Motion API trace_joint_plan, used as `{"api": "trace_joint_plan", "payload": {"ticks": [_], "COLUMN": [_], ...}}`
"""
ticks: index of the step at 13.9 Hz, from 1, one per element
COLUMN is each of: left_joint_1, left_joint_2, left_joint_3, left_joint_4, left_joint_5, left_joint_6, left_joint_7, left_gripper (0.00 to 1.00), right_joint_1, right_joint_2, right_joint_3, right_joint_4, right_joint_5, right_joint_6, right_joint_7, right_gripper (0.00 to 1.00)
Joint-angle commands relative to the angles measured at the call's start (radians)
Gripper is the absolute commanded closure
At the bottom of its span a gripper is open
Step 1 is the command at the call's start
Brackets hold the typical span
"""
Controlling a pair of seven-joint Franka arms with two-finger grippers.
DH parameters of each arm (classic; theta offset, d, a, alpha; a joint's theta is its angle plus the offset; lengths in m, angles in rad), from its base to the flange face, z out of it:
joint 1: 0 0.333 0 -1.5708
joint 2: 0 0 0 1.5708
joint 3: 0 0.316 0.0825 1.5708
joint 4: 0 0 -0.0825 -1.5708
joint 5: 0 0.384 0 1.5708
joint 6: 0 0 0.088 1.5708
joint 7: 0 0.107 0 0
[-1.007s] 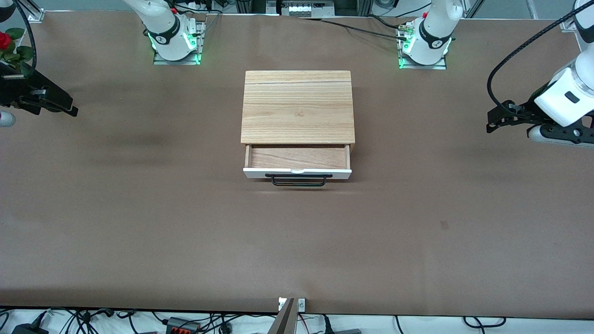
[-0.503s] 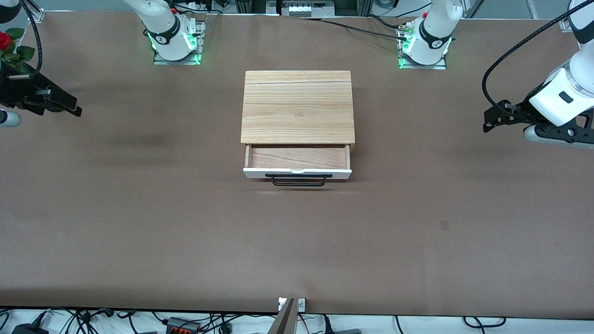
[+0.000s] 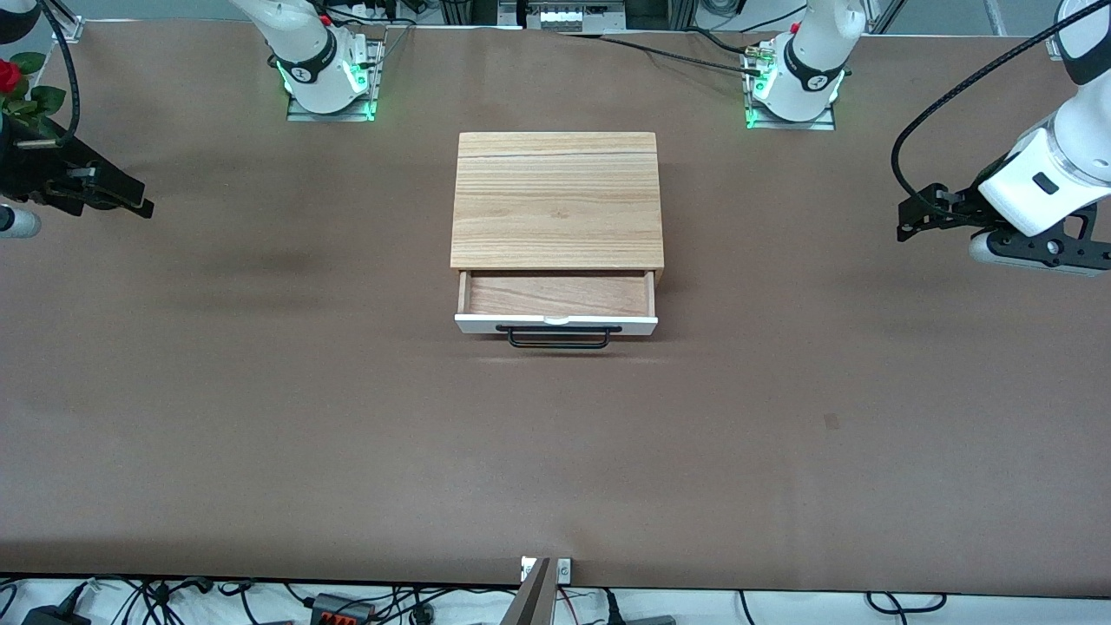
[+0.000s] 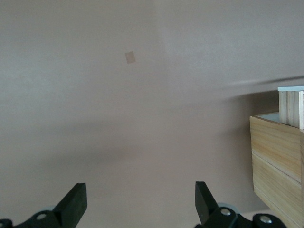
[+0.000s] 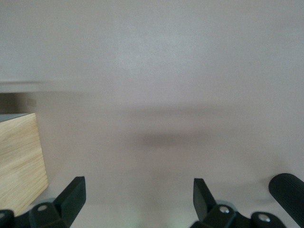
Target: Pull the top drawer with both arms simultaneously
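The top drawer [image 3: 555, 325] stands pulled out of the small cabinet [image 3: 555, 200] toward the front camera. Its white front panel, black bar handle [image 3: 560, 337] and reddish-brown inside show. My left gripper [image 3: 904, 229] is open and empty above the table at the left arm's end, well apart from the cabinet. In the left wrist view the left gripper [image 4: 140, 190] is open, with the cabinet's side [image 4: 278, 156] and the drawer's side [image 4: 290, 107] at the edge. My right gripper [image 3: 139, 207] hangs open at the right arm's end; in the right wrist view the right gripper [image 5: 137, 186] is open, beside a cabinet corner [image 5: 19, 156].
A red rose [image 3: 9, 76] stands at the table's edge at the right arm's end. A small mark [image 3: 831, 421] lies on the brown table [image 3: 347, 434]. Cables run along the table's edge nearest the front camera.
The left arm's gripper has shifted slightly toward the cabinet. The right gripper has barely shifted. The drawer has not moved.
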Motion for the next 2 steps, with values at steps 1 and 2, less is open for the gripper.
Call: {"api": "trace_joint_plan", "payload": {"ticks": [1,2], "left_joint_1": [0.009,0.009], "left_joint_2": [-0.014,-0.014], "left_joint_3": [-0.005,-0.005], "left_joint_4": [-0.014,-0.014], "left_joint_5": [0.018,0.018], "left_joint_6": [-0.006,-0.006], "left_joint_7": [-0.016,-0.017], "left_gripper": [0.0,0.0], "right_joint_1": [-0.012,-0.012], "right_joint_2": [-0.002,-0.002], "right_joint_3": [0.017,0.017], "right_joint_4": [-0.002,-0.002], "right_joint_5": [-0.005,-0.005], "right_joint_6": [0.007,0.005], "right_joint_7": [0.015,0.015], "right_gripper": [0.0,0.0]}}
